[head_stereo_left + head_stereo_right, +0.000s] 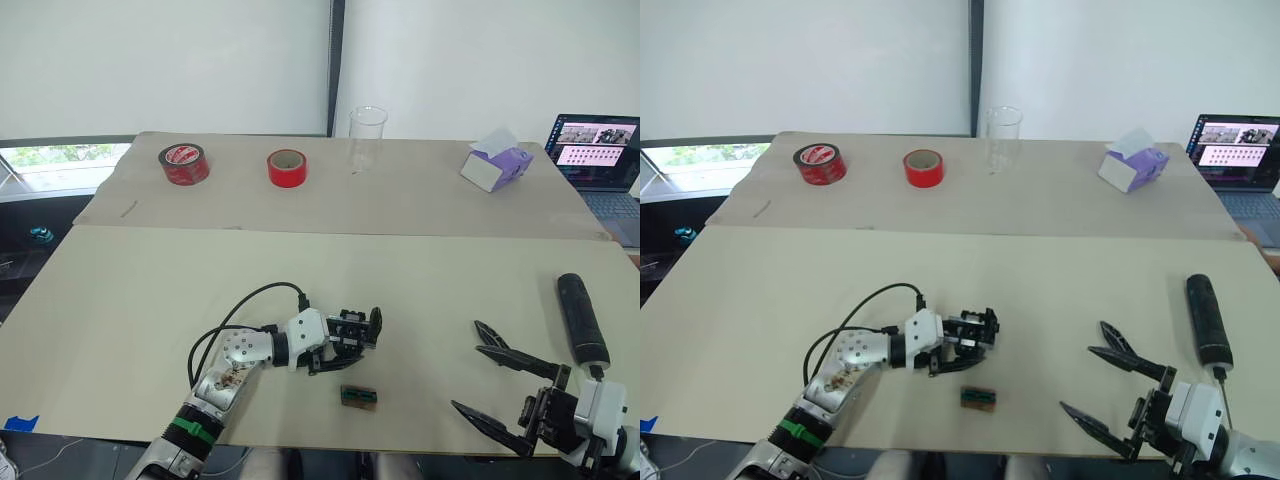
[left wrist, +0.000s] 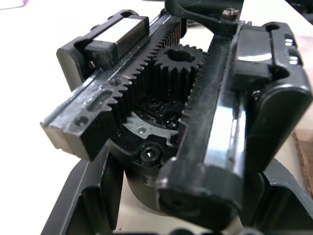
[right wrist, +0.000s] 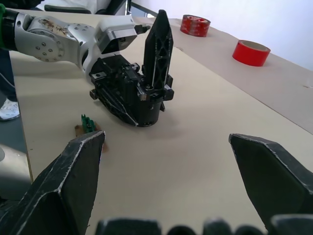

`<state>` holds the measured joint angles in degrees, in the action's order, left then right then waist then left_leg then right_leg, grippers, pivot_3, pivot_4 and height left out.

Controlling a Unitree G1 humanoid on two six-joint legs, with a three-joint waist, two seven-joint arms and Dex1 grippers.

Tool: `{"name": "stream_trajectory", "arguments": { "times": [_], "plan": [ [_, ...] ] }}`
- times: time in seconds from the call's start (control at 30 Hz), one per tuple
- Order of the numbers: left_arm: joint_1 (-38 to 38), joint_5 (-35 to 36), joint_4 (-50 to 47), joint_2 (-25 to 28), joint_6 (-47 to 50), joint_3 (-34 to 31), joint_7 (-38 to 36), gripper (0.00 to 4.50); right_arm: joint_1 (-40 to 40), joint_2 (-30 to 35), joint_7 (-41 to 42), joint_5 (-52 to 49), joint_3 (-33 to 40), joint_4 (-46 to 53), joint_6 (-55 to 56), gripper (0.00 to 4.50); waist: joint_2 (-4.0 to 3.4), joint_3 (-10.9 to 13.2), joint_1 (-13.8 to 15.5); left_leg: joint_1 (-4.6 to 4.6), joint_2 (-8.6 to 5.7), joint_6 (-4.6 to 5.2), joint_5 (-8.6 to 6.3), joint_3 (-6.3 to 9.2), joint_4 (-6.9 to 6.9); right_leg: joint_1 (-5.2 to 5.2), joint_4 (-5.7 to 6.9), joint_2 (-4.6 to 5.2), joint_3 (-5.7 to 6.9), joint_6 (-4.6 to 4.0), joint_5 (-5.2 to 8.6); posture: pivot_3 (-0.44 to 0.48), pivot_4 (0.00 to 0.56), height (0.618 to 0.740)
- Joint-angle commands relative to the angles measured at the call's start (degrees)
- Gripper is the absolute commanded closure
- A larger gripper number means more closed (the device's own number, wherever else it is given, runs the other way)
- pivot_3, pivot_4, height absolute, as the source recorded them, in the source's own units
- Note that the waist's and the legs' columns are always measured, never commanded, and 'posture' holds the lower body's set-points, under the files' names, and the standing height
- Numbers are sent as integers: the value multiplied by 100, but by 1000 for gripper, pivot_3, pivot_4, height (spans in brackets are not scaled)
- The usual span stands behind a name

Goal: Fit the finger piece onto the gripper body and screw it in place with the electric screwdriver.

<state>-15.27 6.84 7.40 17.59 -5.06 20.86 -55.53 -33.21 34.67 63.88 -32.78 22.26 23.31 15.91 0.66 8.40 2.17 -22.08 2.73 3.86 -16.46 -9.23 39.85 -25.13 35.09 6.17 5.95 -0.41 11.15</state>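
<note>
My left gripper [image 1: 338, 346] is shut on the gripper body [image 1: 352, 331], a blocky black part resting on the table near the front centre. The left wrist view shows the gripper body's [image 2: 171, 93] toothed racks and central gear up close. The finger piece [image 3: 157, 46], slim, black and tapering, lies loose on the table by my right gripper's fingers. At the right of the table lies the electric screwdriver [image 1: 582, 318], a thick black cylinder with its thin bit toward the front edge. To the screwdriver's left, my right gripper [image 1: 467, 366] is open and holds nothing.
A small green-and-brown block [image 1: 359, 396] lies just in front of the gripper body. At the back stand two red tape rolls [image 1: 184, 164] [image 1: 287, 168], a clear cup [image 1: 367, 137], a purple tissue box [image 1: 496, 163] and a laptop [image 1: 600, 160].
</note>
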Motion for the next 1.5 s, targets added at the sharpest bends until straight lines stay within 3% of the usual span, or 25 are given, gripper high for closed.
{"name": "stream_trajectory", "arguments": {
  "times": [0.03,0.17,0.2,0.3,0.57,0.73,0.87,1.17,1.33,1.5],
  "plan": [
    [0,-82,50,-21,-61,10,69,2112,-64,-44,-21,-52,205,223,188,0,-7,-4,2,0,0,0,0,0,0,0,-1,1,0,0,0,0,150,740],
    [77,109,-22,88,368,-57,-56,2112,-68,-76,-22,-18,198,197,233,0,-14,-9,7,4,0,0,0,1,0,3,1,1,0,-3,2,0,150,740],
    [79,176,-67,143,486,-73,-134,1041,-51,-70,-22,-18,200,176,240,0,-17,-10,5,5,0,0,0,1,0,3,2,1,0,-4,3,0,150,740],
    [41,358,-127,337,636,-144,-434,45,-7,-56,-10,-18,202,112,271,0,-23,-14,-30,8,3,0,0,0,0,3,3,-3,-1,-4,3,0,150,740],
    [-608,788,453,893,647,-292,-1751,45,44,-60,80,-7,214,-17,370,0,-23,-14,-64,6,4,-4,3,1,0,0,6,-9,1,-15,10,0,150,740],
    [-1251,764,1284,663,389,-185,-2413,45,-5,-105,104,23,194,-28,415,0,-22,-13,-29,-2,-3,2,1,1,6,0,2,-6,1,-10,7,0,150,740],
    [-1675,517,2059,211,-18,-103,-2500,45,-91,-165,59,61,198,46,443,0,-20,-12,2,-7,-6,9,-3,1,15,0,1,-7,1,3,-1,0,150,740],
    [-1787,449,2533,-148,-480,-192,-2785,45,-419,-302,-75,138,277,201,563,0,-18,-11,-12,-11,-7,15,-5,4,25,0,3,-6,1,6,-3,0,150,740],
    [-1443,526,2178,-154,-602,-526,-2216,2183,-462,-339,-112,171,272,175,637,0,-18,-11,-15,-12,-7,17,-7,7,27,0,2,-4,0,10,-5,0,150,740],
    [-351,658,578,-50,44,-879,-1205,2171,-367,-310,-108,195,200,73,656,0,-20,-12,-118,-7,0,17,-7,8,17,-1,3,-4,-8,12,-4,0,150,740]
  ]
}}
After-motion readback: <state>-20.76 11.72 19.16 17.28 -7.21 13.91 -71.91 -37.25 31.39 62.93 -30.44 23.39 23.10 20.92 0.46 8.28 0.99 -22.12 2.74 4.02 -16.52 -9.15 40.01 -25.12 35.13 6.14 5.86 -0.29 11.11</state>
